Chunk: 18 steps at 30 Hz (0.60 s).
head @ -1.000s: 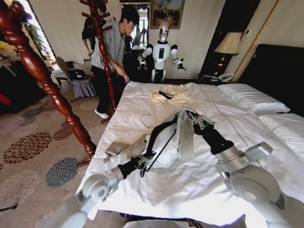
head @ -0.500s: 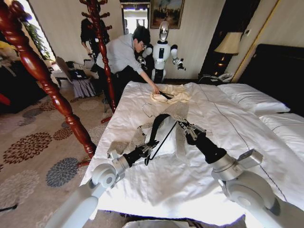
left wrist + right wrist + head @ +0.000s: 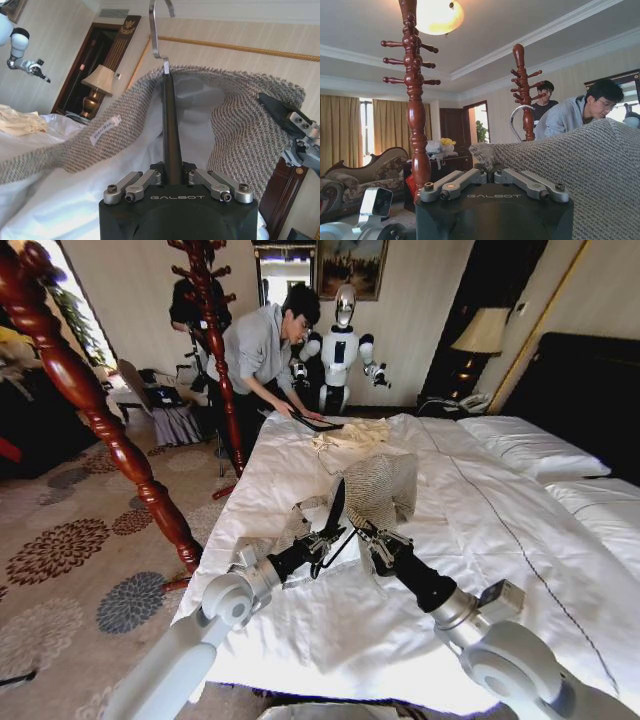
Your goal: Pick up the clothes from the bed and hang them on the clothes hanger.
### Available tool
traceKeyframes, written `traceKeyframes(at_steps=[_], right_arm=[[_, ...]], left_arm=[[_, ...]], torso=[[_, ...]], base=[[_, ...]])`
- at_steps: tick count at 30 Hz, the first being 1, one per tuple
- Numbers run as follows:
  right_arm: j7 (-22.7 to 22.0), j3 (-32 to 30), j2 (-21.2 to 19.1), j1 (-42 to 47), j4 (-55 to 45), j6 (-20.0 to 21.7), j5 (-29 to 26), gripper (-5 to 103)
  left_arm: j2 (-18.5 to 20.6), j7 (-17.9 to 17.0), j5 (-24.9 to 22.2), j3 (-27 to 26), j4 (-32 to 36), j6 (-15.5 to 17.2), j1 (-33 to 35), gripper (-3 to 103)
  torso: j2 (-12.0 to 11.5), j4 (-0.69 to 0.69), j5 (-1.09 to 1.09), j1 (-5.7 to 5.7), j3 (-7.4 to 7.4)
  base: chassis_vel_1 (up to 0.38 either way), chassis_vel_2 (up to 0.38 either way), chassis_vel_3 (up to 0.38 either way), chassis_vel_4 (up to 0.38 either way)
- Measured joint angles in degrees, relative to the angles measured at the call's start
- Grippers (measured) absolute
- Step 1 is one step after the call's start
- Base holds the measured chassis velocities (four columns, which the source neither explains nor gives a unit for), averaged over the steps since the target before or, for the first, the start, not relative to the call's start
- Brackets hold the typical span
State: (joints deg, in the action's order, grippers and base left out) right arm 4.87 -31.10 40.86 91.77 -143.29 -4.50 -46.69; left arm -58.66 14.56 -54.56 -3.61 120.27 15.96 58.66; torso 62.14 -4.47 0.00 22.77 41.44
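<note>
Operator, your left gripper (image 3: 322,540) grips the black clothes hanger (image 3: 171,131) over the bed (image 3: 520,510), while your right gripper (image 3: 366,537) pinches the grey-beige jacket (image 3: 382,486).

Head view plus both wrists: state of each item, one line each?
jacket: lifted off the bed, draped over the hanger.
hanger: upright, clamped in the left gripper.
right gripper: shut on jacket fabric.
bed: made, white duvet rumpled.
cream top: lying crumpled on the bed.
</note>
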Motion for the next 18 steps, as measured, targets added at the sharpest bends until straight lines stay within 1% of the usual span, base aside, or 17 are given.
traceKeyframes(at_steps=[3, 4, 6, 7, 9, 11, 12, 14, 15, 16, 17, 18], right_arm=[[0.11, -0.27, 0.03, 0.73, 0.01, 0.04, 1.53, 2], [0.1, -0.33, 0.03, 1.04, 0.01, 0.27, 2.36, -1], [0.33, -0.35, 0.08, 1.48, 0.01, 0.74, 3.92, 9], [1.14, -0.2, 0.27, 1.82, 0.02, 0.8, 5.12, 14], [1.9, -0.11, 0.41, 2.04, 0.02, 0.8, 5.81, 14], [4.76, 0.44, 0.75, 3.06, 0.04, 0.27, 8.26, 25], [4.76, 0.44, 0.75, 3.06, 0.04, 0.27, 8.26, 25], [7.16, 1.09, 1.1, 4.12, 0.64, -0.77, 11.25, 36], [7.16, 1.09, 1.1, 4.12, 0.64, -0.77, 11.25, 36], [8.96, 1.53, 1.49, 5.03, 1.46, -1.7, 13.51, 41], [9.32, 1.61, 1.59, 5.22, 1.63, -1.94, 14.02, 47], [10.07, 1.72, 2.05, 5.8, 2.09, -2.63, 15.58, 47]], left_arm=[[0.37, 0.97, 0.03, -0.81, 0.08, -0.03, 0.01, 18], [0.7, 1.59, 0.04, -1.44, 0.12, -0.05, -0.06, 18], [1.44, 2.45, 0.04, -2.62, 0.12, -0.2, -0.34, 18], [2.17, 3.32, 0.05, -3.54, -0.12, -0.32, -0.7, 18], [2.55, 3.93, 0.05, -4.08, -0.39, -0.47, -0.98, 18], [3.57, 5.83, 0.02, -5.56, -1.82, -1.1, -2.24, 18], [3.57, 5.83, 0.02, -5.56, -1.82, -1.1, -2.24, 18], [4.04, 7.64, -0.04, -6.44, -3.61, -1.4, -3.83, 18], [4.04, 7.64, -0.04, -6.44, -3.61, -1.4, -3.83, 18], [4.06, 8.92, -0.09, -6.87, -5.02, -1.67, -5.04, 18], [4.04, 9.23, -0.09, -6.94, -5.38, -1.72, -5.35, 18], [3.92, 10.48, 0.09, -7.17, -6.81, -1.91, -6.43, 18]], torso=[[0.0, 0.0, 0.0, 0.0, 0.0], [0.0, 0.0, 0.0, 0.0, 0.0], [0.01, 0.0, 0.0, 0.0, 0.0], [0.01, 0.01, 0.0, 0.0, 0.0], [0.01, 0.0, 0.0, 0.0, 0.0], [0.01, 0.01, 0.0, 0.0, 0.0], [0.01, 0.01, 0.0, 0.0, 0.0], [0.01, 0.0, -0.01, 0.0, 0.0], [0.01, 0.0, -0.01, 0.0, 0.0], [0.01, 0.0, 0.0, 0.0, 0.0], [0.01, 0.0, 0.0, 0.0, 0.0], [0.01, -0.01, 0.01, 0.0, 0.0]], base=[[0.0, 0.0, 0.0, 0.0], [0.0, 0.0, 0.0, 0.0], [0.0, 0.0, 0.0, 0.0], [0.0, 0.0, 0.0, 0.0], [0.0, 0.0, 0.0, 0.0], [0.0, 0.0, 0.0, 0.0], [0.0, 0.0, 0.0, 0.0], [0.0, 0.0, 0.0, 0.0], [0.0, 0.0, 0.0, 0.0], [0.0, 0.0, 0.0, 0.0], [0.0, 0.0, 0.0, 0.0], [0.0, 0.0, 0.0, 0.0]])
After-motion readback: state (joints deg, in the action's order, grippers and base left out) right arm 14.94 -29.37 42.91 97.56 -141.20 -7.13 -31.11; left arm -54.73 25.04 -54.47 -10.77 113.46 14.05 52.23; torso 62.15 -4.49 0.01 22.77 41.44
